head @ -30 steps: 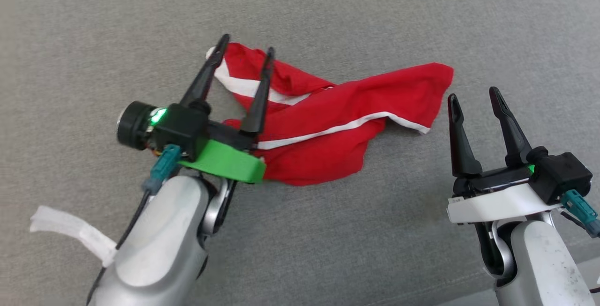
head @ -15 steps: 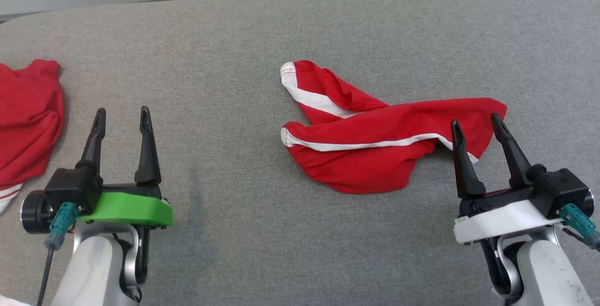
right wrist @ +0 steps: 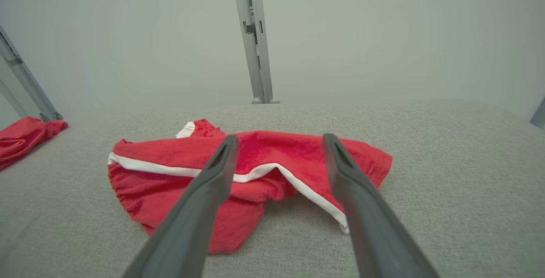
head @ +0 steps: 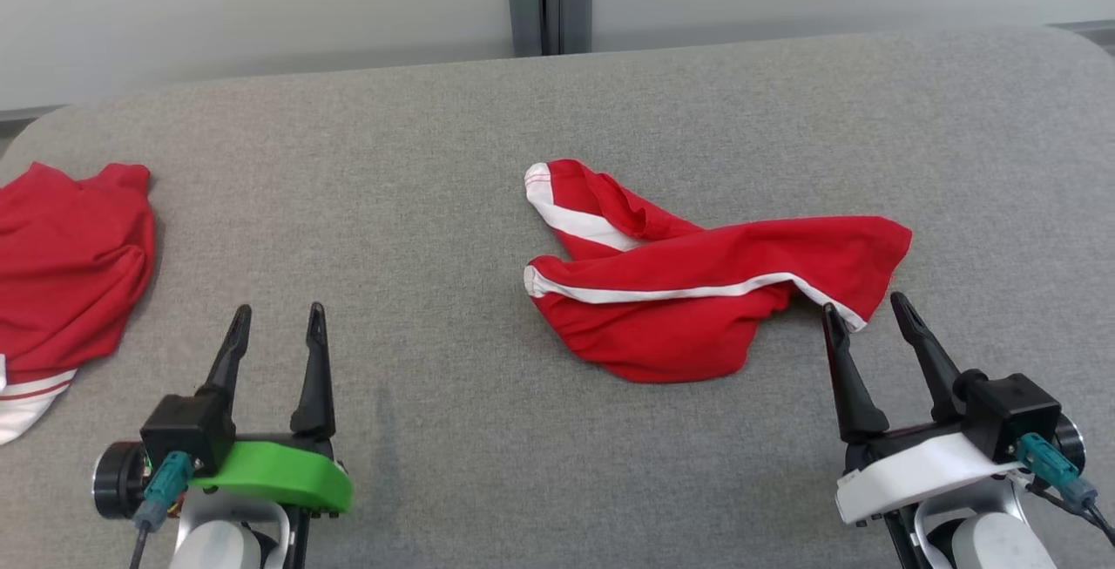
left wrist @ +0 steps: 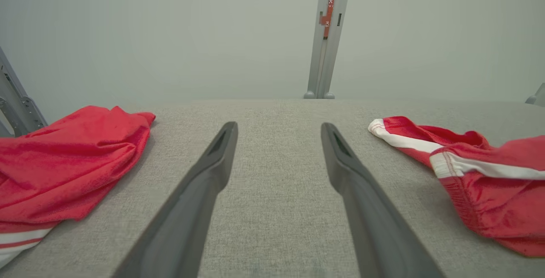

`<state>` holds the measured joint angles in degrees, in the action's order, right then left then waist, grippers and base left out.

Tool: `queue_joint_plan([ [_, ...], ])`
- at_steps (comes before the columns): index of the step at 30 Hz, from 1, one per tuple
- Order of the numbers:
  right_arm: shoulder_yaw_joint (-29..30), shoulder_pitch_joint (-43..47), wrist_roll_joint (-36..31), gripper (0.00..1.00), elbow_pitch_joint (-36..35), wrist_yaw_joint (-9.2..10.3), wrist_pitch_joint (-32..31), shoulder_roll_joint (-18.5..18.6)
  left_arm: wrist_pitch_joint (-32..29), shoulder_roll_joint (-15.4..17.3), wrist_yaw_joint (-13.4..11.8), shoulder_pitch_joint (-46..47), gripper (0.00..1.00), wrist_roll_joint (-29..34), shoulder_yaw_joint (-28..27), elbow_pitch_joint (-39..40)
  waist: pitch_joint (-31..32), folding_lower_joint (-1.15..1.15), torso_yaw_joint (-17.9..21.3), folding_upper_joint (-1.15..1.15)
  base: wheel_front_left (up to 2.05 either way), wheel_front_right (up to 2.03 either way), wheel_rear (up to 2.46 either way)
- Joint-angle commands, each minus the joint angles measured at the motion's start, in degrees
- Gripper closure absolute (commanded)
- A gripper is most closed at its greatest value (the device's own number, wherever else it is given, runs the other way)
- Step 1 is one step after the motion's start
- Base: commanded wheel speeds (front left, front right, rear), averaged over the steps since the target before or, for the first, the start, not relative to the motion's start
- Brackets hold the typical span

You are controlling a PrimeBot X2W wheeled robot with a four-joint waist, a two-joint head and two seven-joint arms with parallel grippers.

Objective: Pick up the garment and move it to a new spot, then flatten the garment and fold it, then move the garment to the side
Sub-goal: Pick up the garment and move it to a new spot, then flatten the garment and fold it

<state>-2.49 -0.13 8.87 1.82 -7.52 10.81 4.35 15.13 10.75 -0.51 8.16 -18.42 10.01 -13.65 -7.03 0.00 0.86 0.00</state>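
Here the garment is seen lying crumpled a little right of the middle of the tabletop. Its long axis is laid crosswise, roughly parallel to the front edge. Two white-banded ends are turned toward the left edge. The broad red end is pointed toward the right edge, with a white-trimmed corner drooped toward the front.

The right gripper is found right at that corner. Its fingers are spread wide, nothing is held, and the trimmed corner is framed between the two tips. In the right wrist view the cloth is seen dead ahead, stretched behind both fingers and on out to their left. Whether the tips are touching the cloth or just short of it cannot be settled from these angles.

The left gripper is placed near the front left corner, likewise spread and empty. It is well apart from the garment, which lies off to its right. A second red cloth is heaped at the left edge.

So the right arm is judged much the nearer. Flattening is judged not yet done, and a pull along that long axis looks to be called for, with the right end taken first.
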Motion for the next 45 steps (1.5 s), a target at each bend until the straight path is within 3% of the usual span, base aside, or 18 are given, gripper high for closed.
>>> queue_joint_plan([
  [1,0.01,0.99,-0.02,0.0,-0.18,0.06,-0.23,-0.05,0.03,-0.15,0.26,-1.15,0.0,0.35,-0.03,-0.28,1.72,0.0,0.53,0.0,0.0,0.0,0.0],
  [12,0.48,3.43,-0.58,0.0,-1.67,0.06,-2.07,-0.53,0.02,-1.3,1.56,-3.66,0.0,1.21,-0.54,-2.23,4.44,0.0,0.49,0.0,0.0,0.0,0.0],
  [33,0.34,2.88,-0.59,0.0,-2.83,0.06,-2.49,-0.88,0.02,-2.23,2.54,-1.46,0.0,3.24,-1.78,-2.26,3.31,0.0,0.15,0.0,0.0,0.0,0.0],
  [39,0.72,1.58,-0.51,0.0,-3.77,0.06,-2.48,-0.65,-1.68,-3.85,4.63,3.24,0.0,3.78,2.29,-1.76,-0.04,0.0,0.02,0.0,0.0,0.0,0.0],
  [45,0.42,-1.11,-0.22,0.0,-4.2,0.06,-2.1,-0.22,-8.41,-6.04,6.85,11.75,0.0,2.81,9.89,-2.63,-6.05,0.0,1.03,0.0,0.0,0.0,0.0],
])
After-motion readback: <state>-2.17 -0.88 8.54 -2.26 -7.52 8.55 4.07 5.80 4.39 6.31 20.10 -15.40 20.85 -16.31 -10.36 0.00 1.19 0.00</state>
